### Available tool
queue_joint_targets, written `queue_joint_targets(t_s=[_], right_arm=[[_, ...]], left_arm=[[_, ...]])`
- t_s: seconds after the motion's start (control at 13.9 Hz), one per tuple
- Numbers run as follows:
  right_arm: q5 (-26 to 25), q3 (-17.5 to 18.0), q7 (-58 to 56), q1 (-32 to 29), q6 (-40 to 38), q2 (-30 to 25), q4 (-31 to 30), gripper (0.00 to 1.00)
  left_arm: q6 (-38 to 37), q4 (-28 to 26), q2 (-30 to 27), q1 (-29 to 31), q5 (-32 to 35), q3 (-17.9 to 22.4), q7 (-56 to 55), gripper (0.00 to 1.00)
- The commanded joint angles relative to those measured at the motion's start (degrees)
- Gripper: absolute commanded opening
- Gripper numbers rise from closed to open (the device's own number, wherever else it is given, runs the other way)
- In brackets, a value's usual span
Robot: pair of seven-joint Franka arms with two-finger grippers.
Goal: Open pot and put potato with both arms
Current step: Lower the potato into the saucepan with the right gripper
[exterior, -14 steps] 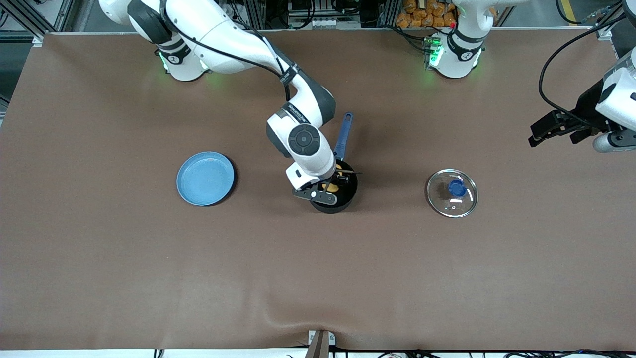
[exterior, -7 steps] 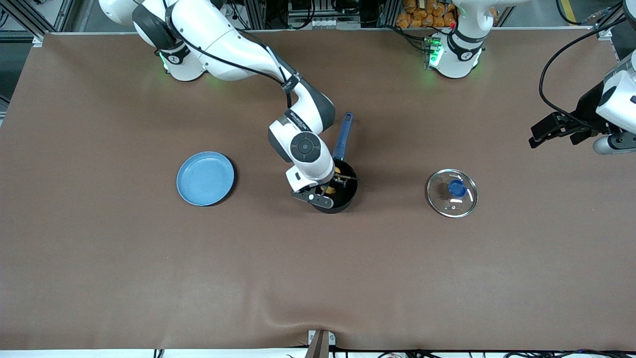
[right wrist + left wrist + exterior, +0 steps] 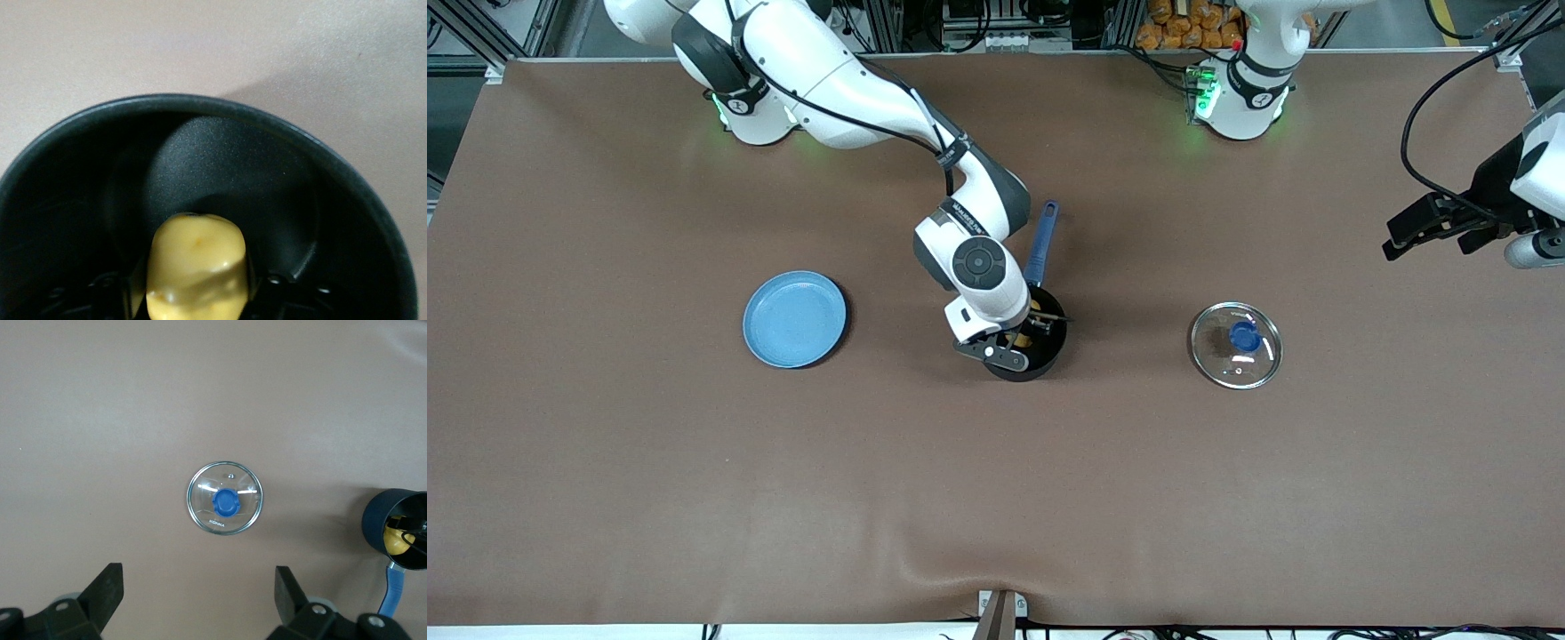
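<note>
Glass lid (image 3: 1236, 345): lying knob-up on the table (image 3: 605, 489), toward my left arm's end.

Pot (image 3: 1040, 354): sitting uncovered mid-table, blue handle (image 3: 1041, 242) pointing toward my bases.

Right gripper (image 3: 1021, 336): reaching inside the pot. My right wrist view is showing what the front view hides, the potato (image 3: 195, 267) sitting between my fingers above the black floor.

Left gripper (image 3: 1436, 233): waiting high, jaws spread wide, holding nothing.

Blue plate (image 3: 794, 319): lying toward my right arm's end.

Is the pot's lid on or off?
Off: the lid lies flat on the table, toward the left arm's end, apart from the open pot.
</note>
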Motion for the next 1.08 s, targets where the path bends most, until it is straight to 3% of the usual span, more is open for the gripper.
queue_joint_targets(t_s=[0.0, 0.36, 0.72, 1.01], right_arm=[[-1.9, -0.4, 0.8, 0.4, -0.4, 0.8, 2.0, 1.0], [-1.4, -0.1, 1.1, -0.2, -3.3, -1.0, 2.7, 1.0], [-1.2, 0.2, 1.9, -0.8, -16.5, -2.2, 11.7, 1.0], [-0.7, -0.2, 1.4, -2.1, -24.8, -7.6, 13.7, 1.0]], left_arm=[[-1.2, 1.2, 0.6, 1.4, -1.0, 0.1, 0.7, 1.0], [-1.2, 1.5, 0.8, 2.3, -1.2, 0.0, 0.9, 1.0], [-2.0, 1.4, 0.9, 1.7, -1.3, -0.7, 0.3, 1.0], [-2.1, 1.5, 0.6, 2.1, -0.6, -3.8, 0.0, 1.0]])
